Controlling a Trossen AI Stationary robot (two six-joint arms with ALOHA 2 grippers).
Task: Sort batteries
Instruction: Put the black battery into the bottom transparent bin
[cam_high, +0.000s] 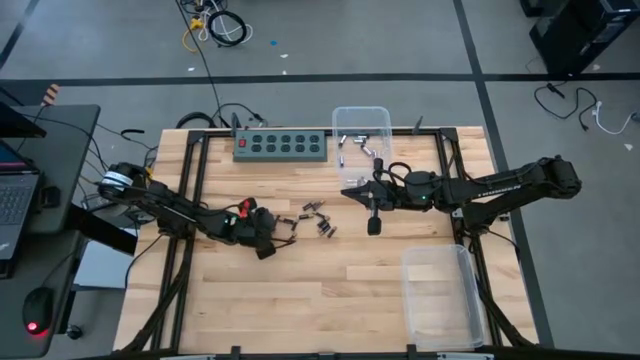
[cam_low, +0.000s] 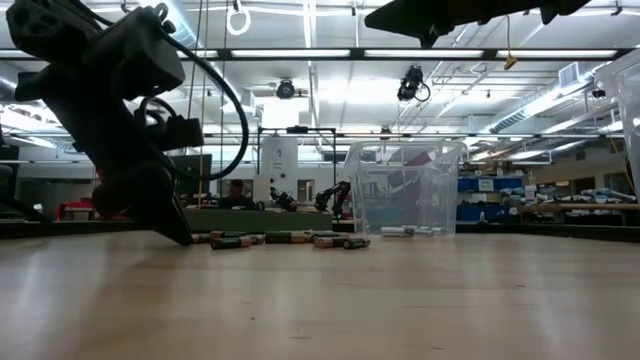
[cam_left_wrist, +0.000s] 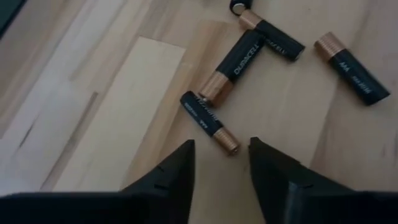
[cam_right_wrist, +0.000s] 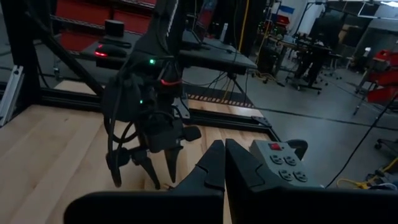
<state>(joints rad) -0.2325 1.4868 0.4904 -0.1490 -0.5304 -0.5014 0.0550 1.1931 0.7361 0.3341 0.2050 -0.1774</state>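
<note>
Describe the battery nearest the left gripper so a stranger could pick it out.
On the wooden table, find the loose batteries in the middle. The nearest battery lies just ahead of the left gripper, whose fingers are open. Its copper end points into the gap between the fingers.

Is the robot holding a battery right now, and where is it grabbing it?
No. The left gripper is open just above a black-and-copper battery on the table, nothing between its fingers. The right gripper is shut on nothing.
</note>
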